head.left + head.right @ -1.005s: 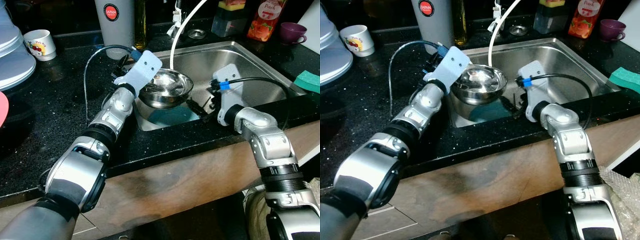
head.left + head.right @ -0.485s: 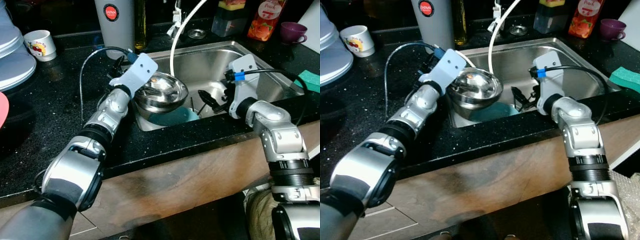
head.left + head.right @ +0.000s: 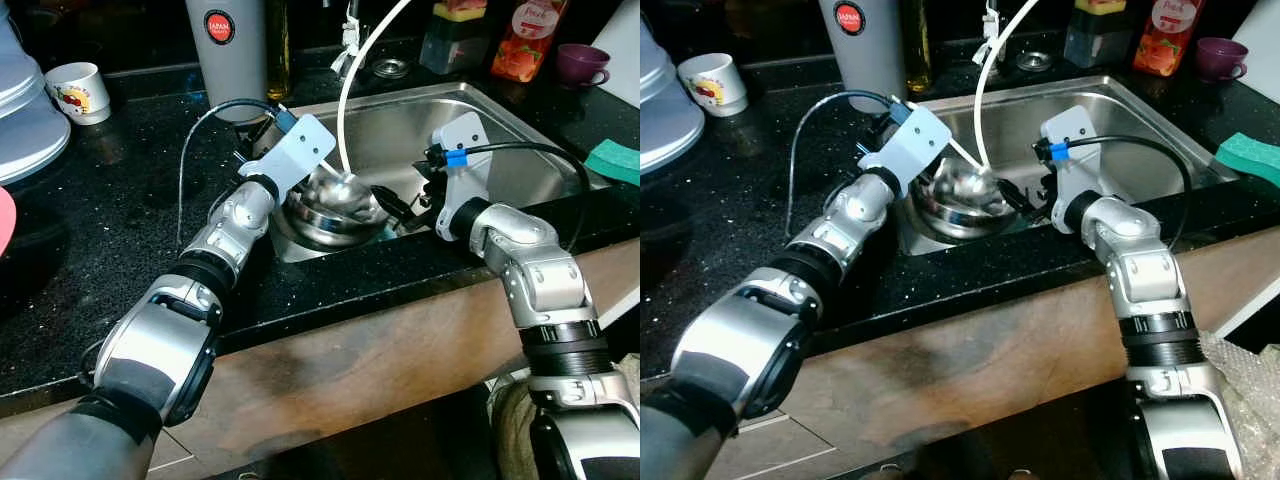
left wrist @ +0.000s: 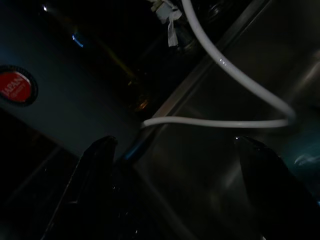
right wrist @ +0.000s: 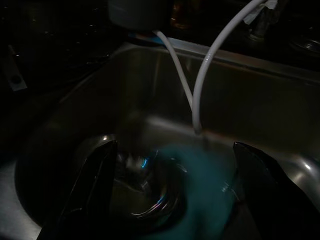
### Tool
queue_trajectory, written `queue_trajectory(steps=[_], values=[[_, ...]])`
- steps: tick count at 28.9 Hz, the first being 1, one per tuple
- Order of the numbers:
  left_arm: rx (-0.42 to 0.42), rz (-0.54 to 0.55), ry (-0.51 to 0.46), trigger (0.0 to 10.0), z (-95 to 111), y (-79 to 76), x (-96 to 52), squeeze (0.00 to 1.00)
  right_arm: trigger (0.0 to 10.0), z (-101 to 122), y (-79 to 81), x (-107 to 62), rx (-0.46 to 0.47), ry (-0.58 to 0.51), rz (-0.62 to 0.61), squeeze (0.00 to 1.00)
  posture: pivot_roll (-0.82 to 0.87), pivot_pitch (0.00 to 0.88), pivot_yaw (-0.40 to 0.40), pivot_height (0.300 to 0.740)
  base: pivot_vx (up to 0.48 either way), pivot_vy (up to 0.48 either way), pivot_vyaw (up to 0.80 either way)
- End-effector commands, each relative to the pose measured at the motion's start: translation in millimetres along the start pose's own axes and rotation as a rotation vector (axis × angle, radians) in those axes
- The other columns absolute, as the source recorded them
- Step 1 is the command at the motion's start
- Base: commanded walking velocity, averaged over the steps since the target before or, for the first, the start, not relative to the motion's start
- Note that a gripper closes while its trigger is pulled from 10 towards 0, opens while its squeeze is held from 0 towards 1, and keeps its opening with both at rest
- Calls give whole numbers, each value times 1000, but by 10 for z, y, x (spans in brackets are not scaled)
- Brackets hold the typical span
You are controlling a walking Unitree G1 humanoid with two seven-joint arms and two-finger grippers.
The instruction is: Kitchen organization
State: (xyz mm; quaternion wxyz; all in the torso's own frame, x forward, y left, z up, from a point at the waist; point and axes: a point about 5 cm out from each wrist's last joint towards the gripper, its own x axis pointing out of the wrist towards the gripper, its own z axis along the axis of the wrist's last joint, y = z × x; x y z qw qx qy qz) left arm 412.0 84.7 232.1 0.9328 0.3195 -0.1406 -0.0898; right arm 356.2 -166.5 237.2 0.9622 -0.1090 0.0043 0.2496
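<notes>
Now round shiny steel bowl (image 3: pixel 335 203) in sink (image 3: pixel 520 150), both hands open.

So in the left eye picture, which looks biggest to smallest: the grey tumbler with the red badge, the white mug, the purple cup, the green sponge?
1. Grey tumbler, clearly largest.
2. White mug.
3. Green sponge and purple cup look alike; the frame edge crops the sponge, so I won't rank them.

sink (image 3: pixel 520 130) left half: blocked by steel bowl (image 3: pixel 335 205) + left arm | white hose (image 3: pixel 350 80) hangs over sink middle into bowl | sink right half: bare steel, right arm over it | worktop (image 3: pixel 120 200) left of sink: open | back edge: tumbler (image 3: pixel 228 40), bottles, mug (image 3: pixel 78 88)
</notes>
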Motion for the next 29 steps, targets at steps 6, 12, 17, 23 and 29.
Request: queue_trajectory(steps=[6,12,17,23,29], values=[[-82,28,44,10000,-78,106,-6,0,10000,7,30,-3,4,-1,15,0,15,66,25,740,0,0,0],[-215,78,48,10000,-46,301,20,0,10000,11,34,-8,5,-2,14,0,18,69,23,740,0,0,0],[-298,156,49,10000,-77,548,1,0,10000,10,39,-10,7,-3,13,0,20,70,22,740,0,0,0],[-357,318,41,10000,-129,1055,-78,0,10000,11,47,6,9,-8,16,0,23,72,18,740,0,0,0],[-327,447,21,10000,-128,1590,-226,0,10000,19,62,17,10,-13,24,0,30,77,10,740,0,0,0]])
